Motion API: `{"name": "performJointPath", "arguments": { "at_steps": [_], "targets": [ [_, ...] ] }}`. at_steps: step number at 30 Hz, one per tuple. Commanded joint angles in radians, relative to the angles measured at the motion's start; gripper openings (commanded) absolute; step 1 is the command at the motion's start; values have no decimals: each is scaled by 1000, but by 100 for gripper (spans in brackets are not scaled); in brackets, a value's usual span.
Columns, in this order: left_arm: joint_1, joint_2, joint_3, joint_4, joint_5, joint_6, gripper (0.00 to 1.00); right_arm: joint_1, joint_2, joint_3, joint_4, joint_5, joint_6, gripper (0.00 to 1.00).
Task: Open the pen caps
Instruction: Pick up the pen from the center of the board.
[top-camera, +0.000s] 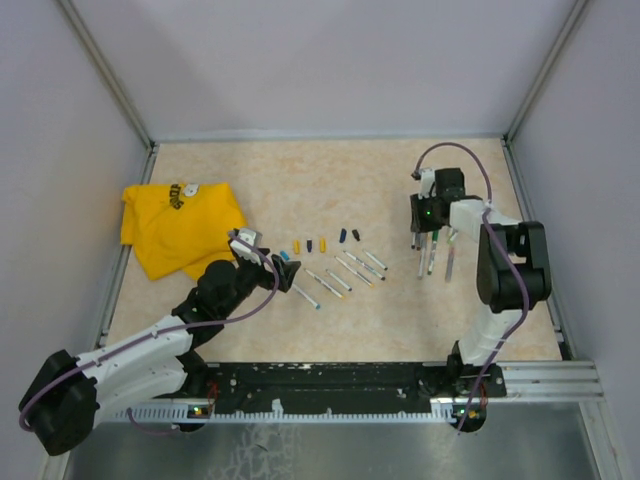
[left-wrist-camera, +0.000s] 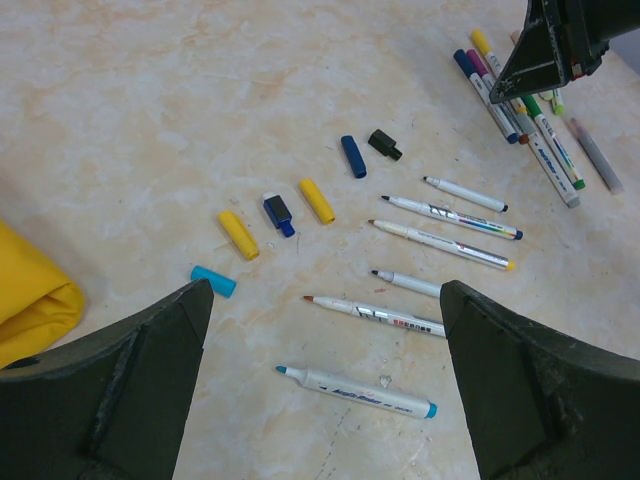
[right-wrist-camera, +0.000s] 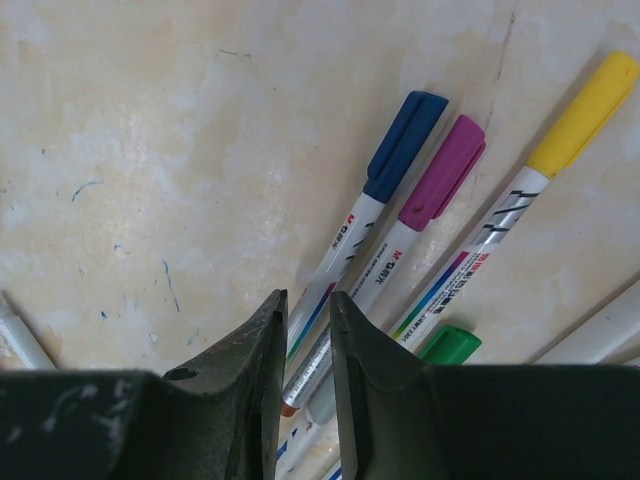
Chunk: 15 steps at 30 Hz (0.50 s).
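Note:
Several loose pen caps (left-wrist-camera: 316, 200) lie in a row, yellow, dark blue, black and a cyan cap (left-wrist-camera: 213, 281). Beside them are uncapped pens (left-wrist-camera: 355, 390). My left gripper (left-wrist-camera: 327, 290) hovers open above these, holding nothing; in the top view the left gripper (top-camera: 245, 240) sits left of the row of caps (top-camera: 310, 246). My right gripper (top-camera: 425, 240) is down on a bundle of capped pens (left-wrist-camera: 520, 100). Its jaws (right-wrist-camera: 307, 300) are closing on the barrel of the blue-capped pen (right-wrist-camera: 340, 250). The blue cap (right-wrist-camera: 405, 145), magenta cap (right-wrist-camera: 442, 170), yellow cap (right-wrist-camera: 585, 112) and green cap (right-wrist-camera: 450, 347) are on their pens.
A crumpled yellow cloth (top-camera: 180, 225) lies at the left of the table, just behind the left gripper. Walls with metal rails (top-camera: 530, 200) close in the table on three sides. The right arm's elbow (top-camera: 515, 265) stands near the right wall.

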<state>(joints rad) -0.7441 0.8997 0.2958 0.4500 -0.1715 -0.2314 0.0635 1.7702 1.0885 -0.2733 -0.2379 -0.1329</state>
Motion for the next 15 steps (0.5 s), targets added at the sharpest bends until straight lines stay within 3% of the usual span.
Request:
{"name": "performJointPath", "arguments": {
  "at_steps": [1, 15],
  "targets": [
    [4, -1, 11, 32, 6, 4, 100, 19, 18, 47, 18, 6, 6, 24],
    [5, -1, 14, 30, 7, 6, 100, 39, 38, 55, -17, 17, -17, 19]
  ]
}}
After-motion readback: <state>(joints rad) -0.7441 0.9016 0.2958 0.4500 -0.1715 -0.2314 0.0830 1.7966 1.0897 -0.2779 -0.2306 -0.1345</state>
